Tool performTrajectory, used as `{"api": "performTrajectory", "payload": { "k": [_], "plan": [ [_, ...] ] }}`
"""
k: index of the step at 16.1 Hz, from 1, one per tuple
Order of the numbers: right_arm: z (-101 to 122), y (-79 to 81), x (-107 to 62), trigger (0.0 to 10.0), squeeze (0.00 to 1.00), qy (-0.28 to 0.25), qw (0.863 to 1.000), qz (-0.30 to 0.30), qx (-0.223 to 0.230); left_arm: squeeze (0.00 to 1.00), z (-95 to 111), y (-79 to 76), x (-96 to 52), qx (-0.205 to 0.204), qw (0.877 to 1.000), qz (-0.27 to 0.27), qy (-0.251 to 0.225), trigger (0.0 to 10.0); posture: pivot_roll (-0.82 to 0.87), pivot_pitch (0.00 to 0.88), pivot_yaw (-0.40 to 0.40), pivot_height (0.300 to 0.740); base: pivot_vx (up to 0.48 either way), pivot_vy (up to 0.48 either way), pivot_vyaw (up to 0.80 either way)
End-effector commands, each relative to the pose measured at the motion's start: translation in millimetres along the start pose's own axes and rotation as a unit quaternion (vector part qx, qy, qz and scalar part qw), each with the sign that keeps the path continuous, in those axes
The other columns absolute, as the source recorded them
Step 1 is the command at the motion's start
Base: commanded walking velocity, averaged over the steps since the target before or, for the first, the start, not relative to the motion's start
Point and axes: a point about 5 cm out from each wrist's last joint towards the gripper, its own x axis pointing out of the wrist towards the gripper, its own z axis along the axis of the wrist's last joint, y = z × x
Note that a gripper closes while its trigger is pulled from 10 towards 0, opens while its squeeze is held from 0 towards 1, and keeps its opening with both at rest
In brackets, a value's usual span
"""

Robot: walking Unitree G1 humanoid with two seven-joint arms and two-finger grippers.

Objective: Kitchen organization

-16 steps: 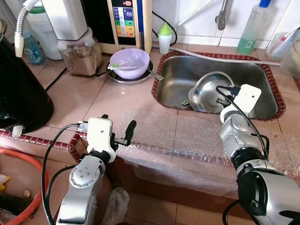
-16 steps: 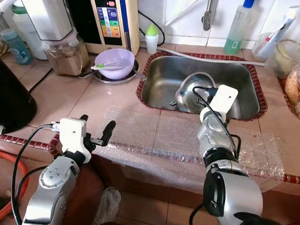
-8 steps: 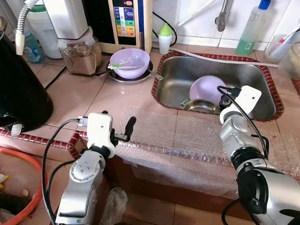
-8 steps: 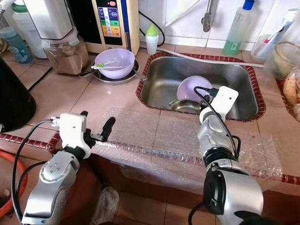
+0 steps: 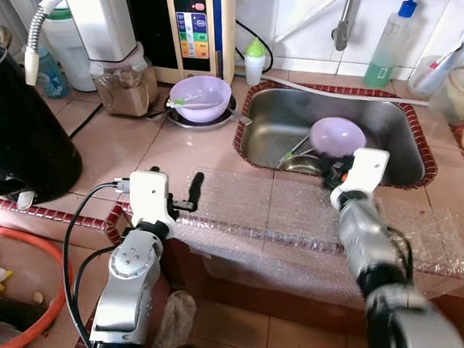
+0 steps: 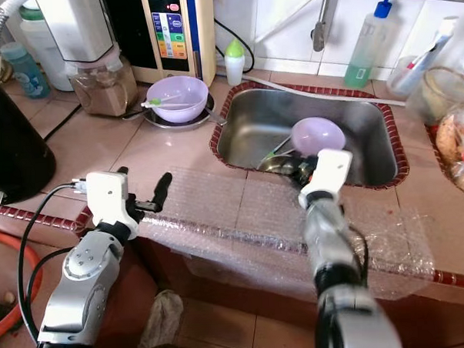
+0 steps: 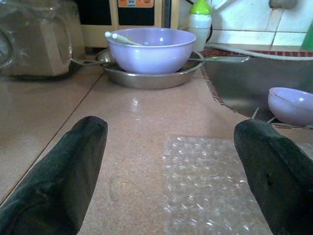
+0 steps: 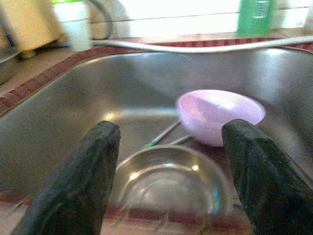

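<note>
In the sink [image 5: 385, 148], the lilac bowl [image 5: 337, 135] sits just behind a steel bowl [image 8: 171, 178]; probably light, rigid plastic, slick if wet, best pinched at the rim by the empty, wide-spread right claw [image 8: 168, 183] hovering at the sink's near edge.

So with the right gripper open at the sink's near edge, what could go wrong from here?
1. The purple bowl sits beside the steel bowl in the sink; closing the right gripper could catch the wrong one.
2. Utensils lie between the bowls and might snag a finger.
3. Bubble wrap along the counter edge may drag under the right arm.
</note>
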Motion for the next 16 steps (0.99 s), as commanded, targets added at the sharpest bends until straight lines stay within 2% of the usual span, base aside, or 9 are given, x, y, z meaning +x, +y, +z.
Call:
{"api": "performTrajectory", "payload": {
  "k": [1, 3, 6, 9, 11, 12, 13, 14, 16],
  "plan": [
    [2.8, 7.6, -3.6, 10.0, 1.0, -0.008, 1.0, 0.022, 0.0, 0.0, 3.0, 2.0, 1.9, 0.008, 1.0, 0.006, -0.007, 10.0, 0.04, 0.0, 0.044, 0.74, 0.0, 0.0, 0.0],
    [6.5, 18.5, -15.8, 10.0, 1.0, -0.024, 0.999, 0.048, -0.003, 0.0, 2.5, 4.0, -0.4, 0.012, 1.0, 0.015, -0.01, 10.0, 0.04, 0.0, 0.044, 0.74, 0.0, 0.0, 0.0],
    [5.2, 34.5, -29.9, 10.0, 1.0, -0.02, 0.996, 0.082, -0.001, 0.0, -3.3, 2.6, -4.9, 0.008, 1.0, 0.02, -0.007, 10.0, 0.04, 0.0, 0.039, 0.74, 0.0, 0.0, 0.0],
    [8.7, 39.4, -33.8, 10.0, 1.0, -0.02, 0.995, 0.099, -0.014, 0.0, -4.8, 4.6, -7.1, 0.01, 1.0, 0.029, -0.007, 10.0, 0.04, 0.0, 0.031, 0.74, 0.0, 0.0, 0.0],
    [18.9, 44.6, -35.1, 10.0, 1.0, -0.028, 0.992, 0.121, -0.029, 0.0, 4.8, 10.8, 0.6, 0.009, 0.999, 0.046, -0.024, 10.0, 0.03, 0.0, 0.026, 0.74, 0.0, 0.0, 0.0],
    [21.3, 45.7, -35.8, 10.0, 0.43, -0.032, 0.991, 0.127, -0.037, 0.0, 8.1, 12.7, 4.0, 0.009, 0.998, 0.049, -0.029, 10.0, 0.03, 0.0, 0.026, 0.74, 0.0, 0.0, 0.0],
    [24.9, 46.1, -38.4, 10.0, 0.09, -0.039, 0.989, 0.133, -0.045, 0.0, 13.4, 15.9, 7.4, 0.003, 0.998, 0.055, -0.038, 10.0, 0.02, 0.0, 0.028, 0.74, 0.0, 0.0, 0.0],
    [28.1, 46.3, -40.6, 10.0, 0.0, -0.044, 0.989, 0.135, -0.046, 0.0, 17.5, 17.0, 8.6, 0.003, 0.998, 0.055, -0.041, 10.0, 0.02, 0.0, 0.03, 0.74, 0.0, 0.0, 0.0],
    [29.6, 45.1, -43.0, 10.0, 0.0, -0.043, 0.99, 0.128, -0.043, 0.0, 20.1, 17.5, 6.3, 0.009, 0.998, 0.053, -0.045, 10.0, 0.01, 0.0, 0.033, 0.74, 0.0, 0.0, 0.0]
  ]
}}
